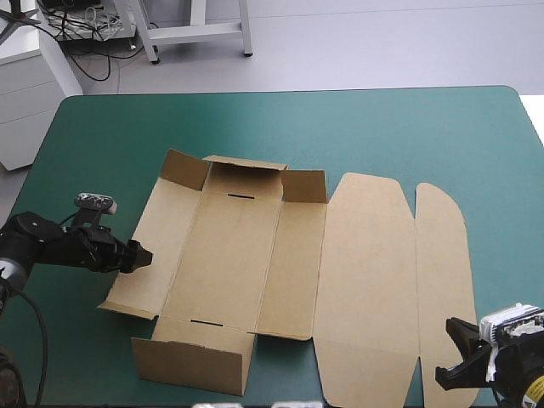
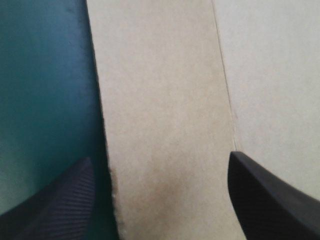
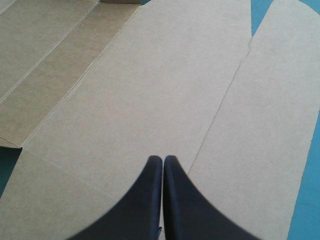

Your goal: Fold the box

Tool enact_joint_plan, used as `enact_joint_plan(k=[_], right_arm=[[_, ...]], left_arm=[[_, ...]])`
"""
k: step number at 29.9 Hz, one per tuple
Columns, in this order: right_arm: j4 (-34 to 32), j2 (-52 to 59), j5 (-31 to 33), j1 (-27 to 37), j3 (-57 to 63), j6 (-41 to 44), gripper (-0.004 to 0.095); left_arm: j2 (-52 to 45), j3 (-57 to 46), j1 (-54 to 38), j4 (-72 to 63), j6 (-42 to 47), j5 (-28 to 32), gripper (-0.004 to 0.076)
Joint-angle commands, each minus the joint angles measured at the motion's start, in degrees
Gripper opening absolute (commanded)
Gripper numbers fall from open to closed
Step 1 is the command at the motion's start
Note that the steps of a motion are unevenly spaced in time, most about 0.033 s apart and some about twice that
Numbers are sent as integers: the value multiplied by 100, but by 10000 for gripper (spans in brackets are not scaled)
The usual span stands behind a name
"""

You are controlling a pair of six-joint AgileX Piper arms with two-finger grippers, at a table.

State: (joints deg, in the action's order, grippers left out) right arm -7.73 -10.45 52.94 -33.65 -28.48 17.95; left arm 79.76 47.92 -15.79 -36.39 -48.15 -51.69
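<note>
Now the left gripper (image 2: 160, 158) has its black fingers spread wide. One is over the teal-green cover (image 2: 45, 100) and one is over the brown box (image 2: 165, 90), gripping nothing. The right gripper (image 3: 163, 160) is pinched closed above the flat lid (image 3: 150, 100). The box lies mid-table, mostly flat, its near wall (image 1: 194, 361) standing up.
</note>
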Motion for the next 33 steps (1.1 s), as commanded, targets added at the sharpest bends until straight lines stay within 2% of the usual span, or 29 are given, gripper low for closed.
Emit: enact_joint_plan(k=[1,4,8,10,13,19,27,33], right_arm=[[-26,-66,-334,15,-148,-45,4],[205,-66,-334,15,-148,-231,4],[267,-66,-334,15,-148,-268,4],[253,-66,-334,15,-148,-268,4],[214,-66,-346,15,-148,-268,4],[188,-66,-346,15,-138,-268,4],[255,-66,-343,15,-138,-268,4],[398,-66,-343,15,-138,-295,4]], left_arm=[[261,113,-16,-319,-31,-112,528],[613,113,-16,-424,-80,-399,528],[955,113,-16,-1104,-860,-1133,522],[1019,113,-16,-1378,-1186,-1436,487],[1029,113,-16,-1561,-1256,-1631,363],[1029,124,-16,-1611,-1256,-1813,-13],[997,350,-16,-1597,-1242,-2103,-10],[952,1167,358,-1273,-954,-2050,-10]])
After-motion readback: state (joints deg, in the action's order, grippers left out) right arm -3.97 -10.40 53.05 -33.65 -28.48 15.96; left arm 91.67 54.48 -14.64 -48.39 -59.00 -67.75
